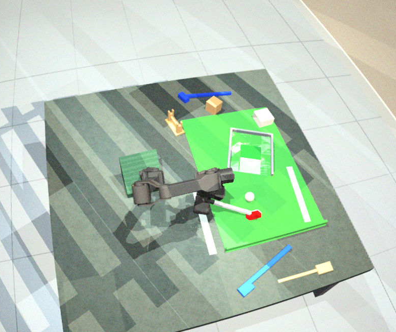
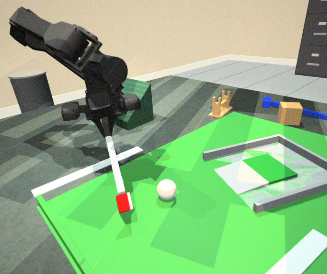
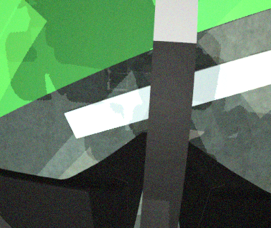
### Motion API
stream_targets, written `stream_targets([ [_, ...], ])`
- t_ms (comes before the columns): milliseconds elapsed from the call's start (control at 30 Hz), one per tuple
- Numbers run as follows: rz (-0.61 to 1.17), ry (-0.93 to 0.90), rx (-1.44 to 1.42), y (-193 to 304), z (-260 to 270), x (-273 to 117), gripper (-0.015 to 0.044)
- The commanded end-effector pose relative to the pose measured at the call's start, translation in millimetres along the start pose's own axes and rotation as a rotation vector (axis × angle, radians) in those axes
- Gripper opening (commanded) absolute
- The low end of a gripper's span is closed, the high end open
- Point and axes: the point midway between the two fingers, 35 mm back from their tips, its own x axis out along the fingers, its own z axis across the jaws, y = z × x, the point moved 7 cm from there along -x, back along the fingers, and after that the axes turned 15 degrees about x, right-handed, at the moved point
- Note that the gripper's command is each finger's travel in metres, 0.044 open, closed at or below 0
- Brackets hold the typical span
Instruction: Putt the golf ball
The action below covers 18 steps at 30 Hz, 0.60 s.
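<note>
You have the red putter (image 2: 116, 169) clamped at the dark top end of its shaft, with the gripper (image 2: 106, 129) closed nearly all the way down on it, so treat the grip as narrow and the tool as a long lever hanging below your jaws. Take the golf ball (image 2: 166, 189) as your landmark: the red head sits low over the green mat (image 2: 205, 235), just beside the ball on the side away from the ramp (image 2: 247, 176), apart from it and not yet touching. The raised green (image 2: 269, 168) lies beyond the ball, inside the grey three-sided rail (image 2: 299, 191), with the pale ramp face toward the ball. The putter looks rigid and light, but a thin square shaft held at its very end will likely want to twist or pivot in the jaws on impact, so keep the stroke smooth and the face square. The ball looks hard, smooth and free-rolling; judge that it will run easily, and too firm a tap may carry it over the small platform. The mat's raised edge lies behind the head, away from the ball, so keep your backswing short of it.
</note>
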Motion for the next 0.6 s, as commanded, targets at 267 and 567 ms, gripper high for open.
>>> stream_targets([
  [267,-0.003,-0.01,-0.003,31.9,121.6,-1.2,0.0],
  [567,-0.005,-0.01,-0.003,36.1,130.2,-12.9,0.0],
])
